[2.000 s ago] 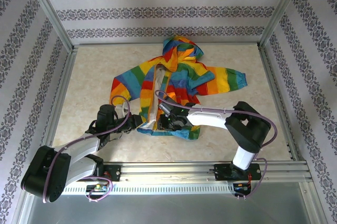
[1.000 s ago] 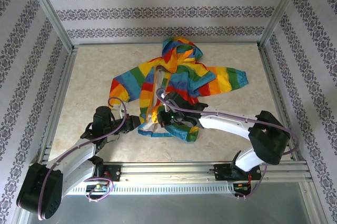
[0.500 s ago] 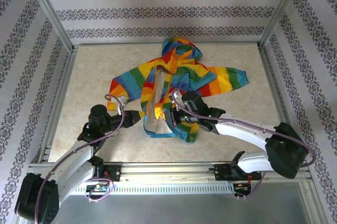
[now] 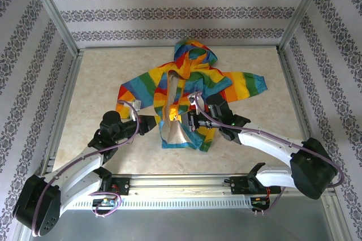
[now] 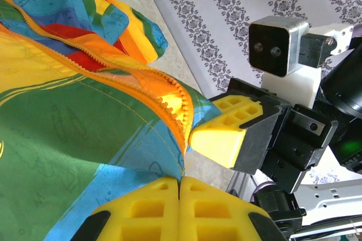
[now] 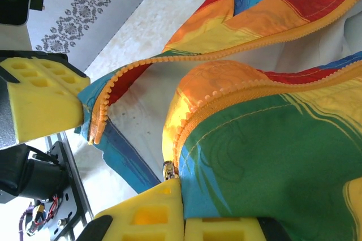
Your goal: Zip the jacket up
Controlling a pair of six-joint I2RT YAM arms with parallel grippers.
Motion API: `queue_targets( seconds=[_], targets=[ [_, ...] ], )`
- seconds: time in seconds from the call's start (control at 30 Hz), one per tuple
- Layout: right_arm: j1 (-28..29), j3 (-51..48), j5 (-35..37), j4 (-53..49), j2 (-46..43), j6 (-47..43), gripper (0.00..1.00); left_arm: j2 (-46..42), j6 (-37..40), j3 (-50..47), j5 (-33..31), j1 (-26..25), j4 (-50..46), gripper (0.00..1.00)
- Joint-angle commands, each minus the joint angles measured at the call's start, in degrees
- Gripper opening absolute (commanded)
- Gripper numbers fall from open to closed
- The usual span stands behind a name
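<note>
Stretched farther out, right claw (image 6: 182,215) pinches the jacket (image 4: 195,77) hem, left claw (image 5: 180,196) likewise; right wrist camera reveals zipper pull (image 6: 168,168) beside its pads (image 6: 144,215).

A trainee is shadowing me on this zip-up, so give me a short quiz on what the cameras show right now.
1. True or false: the jacket is already zipped shut.
2. What is the left pincer clamped on? A) a sleeve B) a front zipper edge C) the hood
3. Fill in: the zipper teeth are ___ in colour.
Key: 1 false, the front lies open. 2 B. 3 orange.
</note>
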Motion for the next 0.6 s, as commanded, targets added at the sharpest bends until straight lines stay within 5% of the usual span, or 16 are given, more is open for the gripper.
queue_targets(
  seconds=[0.0, 0.57],
  targets=[
    [-0.1, -1.1, -3.0, 5.4, 0.1, 1.8, 0.00, 0.7, 2.2, 2.7, -2.8, -1.7, 3.2, 0.00],
    [0.0, -2.2, -3.3, 8.2, 0.3, 3.3, 0.00, 10.4, -5.1, 4.5, 0.1, -3.4, 13.4, 0.00]
  ],
)
